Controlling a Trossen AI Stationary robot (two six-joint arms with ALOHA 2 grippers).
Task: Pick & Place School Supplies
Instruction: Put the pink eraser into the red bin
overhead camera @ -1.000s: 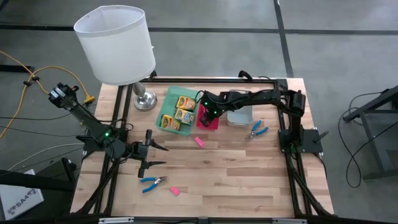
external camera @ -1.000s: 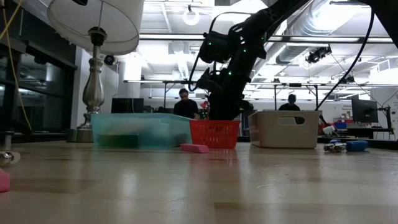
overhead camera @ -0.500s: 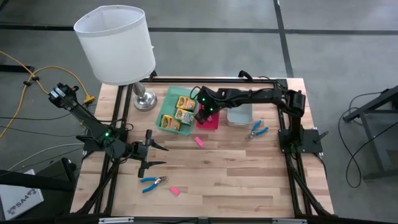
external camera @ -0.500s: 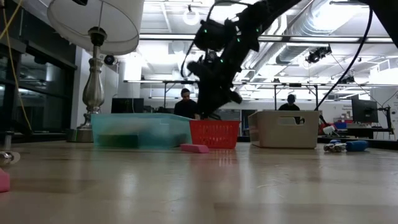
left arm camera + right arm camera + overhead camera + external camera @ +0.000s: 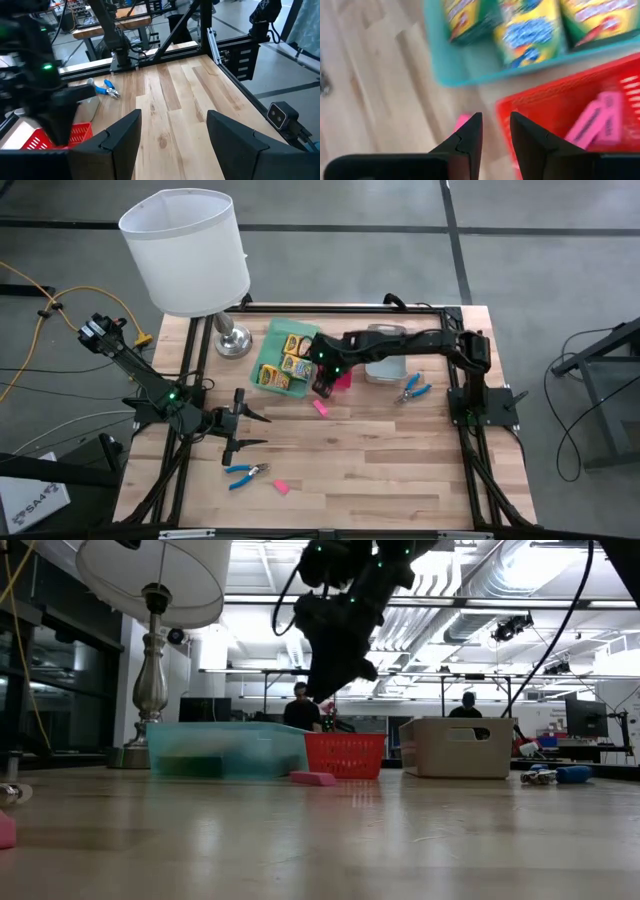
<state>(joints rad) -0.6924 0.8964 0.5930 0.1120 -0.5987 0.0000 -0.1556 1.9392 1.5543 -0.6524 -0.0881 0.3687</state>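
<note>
Right gripper [image 5: 322, 387], fingers slightly parted and empty, hung over red tray's [image 5: 343, 381] near edge, likely lining up on the loose eraser [image 5: 321, 407] beside it.

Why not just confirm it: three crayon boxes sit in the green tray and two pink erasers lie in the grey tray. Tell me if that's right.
One slip: the two pink erasers lie in the red basket, not the grey tray; the right wrist view shows it. The three crayon boxes do sit in the green tray.
</note>
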